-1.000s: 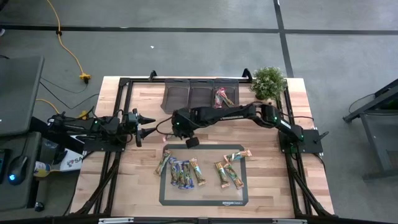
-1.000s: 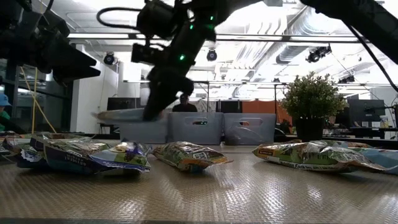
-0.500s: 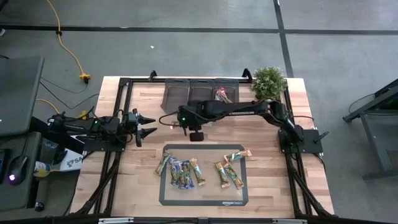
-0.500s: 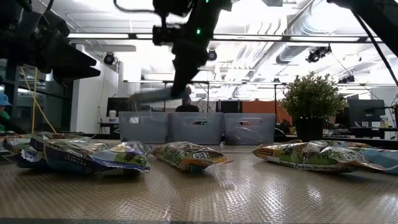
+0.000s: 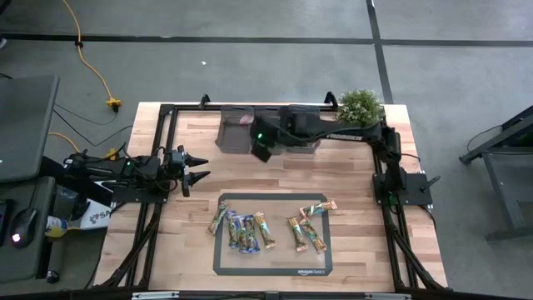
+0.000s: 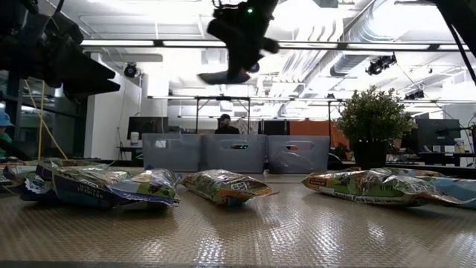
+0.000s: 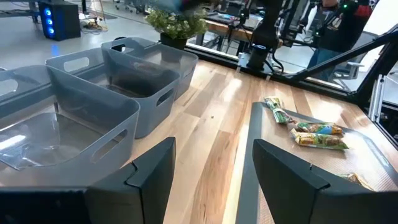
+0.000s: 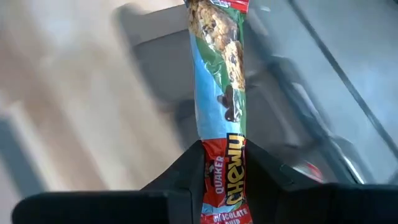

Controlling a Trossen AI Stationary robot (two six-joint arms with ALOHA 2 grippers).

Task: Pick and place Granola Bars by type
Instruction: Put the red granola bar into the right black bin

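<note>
One red-and-blue chocolate-chip granola bar (image 8: pixel 219 93) hangs lengthwise, pinched at one end, above the bins. Most of the other granola bars (image 5: pixel 271 227) lie flat on the mat in two loose clusters, blue-wrapped and tan-green wrapped.

Right wrist view: background bins (image 8: pixel 292 118) smeared by blur, contents unreadable; the held bar (image 8: pixel 219 93) is cut off by the frame edges at both ends. High view: bars on the mat (image 5: pixel 275 268) too small to read wrapper print, and the right arm (image 5: pixel 333 131) hides the middle and right bins. Low view: held item (image 6: pixel 223 77) only a dark silhouette.
</note>
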